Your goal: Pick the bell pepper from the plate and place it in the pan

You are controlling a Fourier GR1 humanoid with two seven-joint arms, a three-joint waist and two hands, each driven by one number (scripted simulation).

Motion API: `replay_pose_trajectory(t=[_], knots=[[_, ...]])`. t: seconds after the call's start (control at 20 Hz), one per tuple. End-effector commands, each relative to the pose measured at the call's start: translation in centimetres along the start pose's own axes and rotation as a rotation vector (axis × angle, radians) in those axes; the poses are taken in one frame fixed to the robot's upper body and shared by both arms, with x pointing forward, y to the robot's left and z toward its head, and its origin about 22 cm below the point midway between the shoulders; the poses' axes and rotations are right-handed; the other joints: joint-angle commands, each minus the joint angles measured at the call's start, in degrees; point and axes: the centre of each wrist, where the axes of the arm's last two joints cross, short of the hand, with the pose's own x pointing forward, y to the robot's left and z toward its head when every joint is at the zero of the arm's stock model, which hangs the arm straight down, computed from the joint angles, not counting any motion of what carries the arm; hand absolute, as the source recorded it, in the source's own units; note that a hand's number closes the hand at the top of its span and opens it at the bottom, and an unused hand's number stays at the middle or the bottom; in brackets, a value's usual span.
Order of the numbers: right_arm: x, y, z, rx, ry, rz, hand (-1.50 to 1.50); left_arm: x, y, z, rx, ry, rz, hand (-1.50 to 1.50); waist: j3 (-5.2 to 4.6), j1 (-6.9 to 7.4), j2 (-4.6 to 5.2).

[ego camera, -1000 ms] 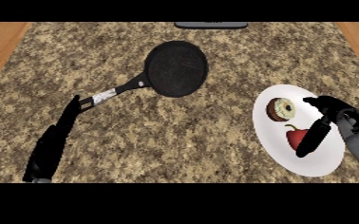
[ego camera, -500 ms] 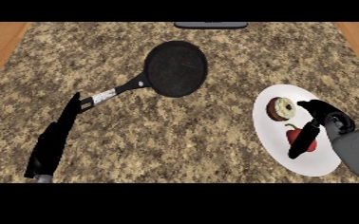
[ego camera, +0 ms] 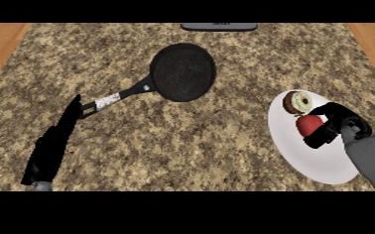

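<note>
On the white plate [ego camera: 316, 166] at the right, I see my right hand's [ego camera: 338, 124] fingers [ego camera: 319, 140] curled around the red bell pepper [ego camera: 308, 124], fingers over its top and thumb beneath. The pepper sits on the plate just below a ring-shaped doughnut [ego camera: 298, 102]. Farther out, the black pan [ego camera: 182, 72] lies well apart to the upper left on the speckled desk [ego camera: 183, 144], its handle [ego camera: 117, 98] pointing toward my left hand [ego camera: 53, 146], whose fingers are straight and holding nothing, tips close to the handle's end.
</note>
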Motion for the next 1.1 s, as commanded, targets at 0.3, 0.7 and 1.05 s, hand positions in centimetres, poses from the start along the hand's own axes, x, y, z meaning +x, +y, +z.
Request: replay_pose_trajectory(t=[0.3, 0.7, 1.05], knots=[[4.0, 10.0, 3.1, -0.015, 0.146, -0.277, 1.5, -1.3, 0.8, 0.5, 0.007, 0.022, -0.009, 0.0, 0.35, -0.95, -0.49], [4.4, 12.8, 5.7, -0.354, 0.205, -0.29, 1.5, -1.8, 0.5, 0.8, 0.042, 0.049, -0.01, 0.0, -0.06, -2.91, -1.36], [7.9, 9.1, 10.5, -0.927, -0.037, -0.244, 1.5, -1.5, 0.7, 0.4, 0.016, 0.051, -0.011, 0.0, -0.12, -2.22, -1.45]])
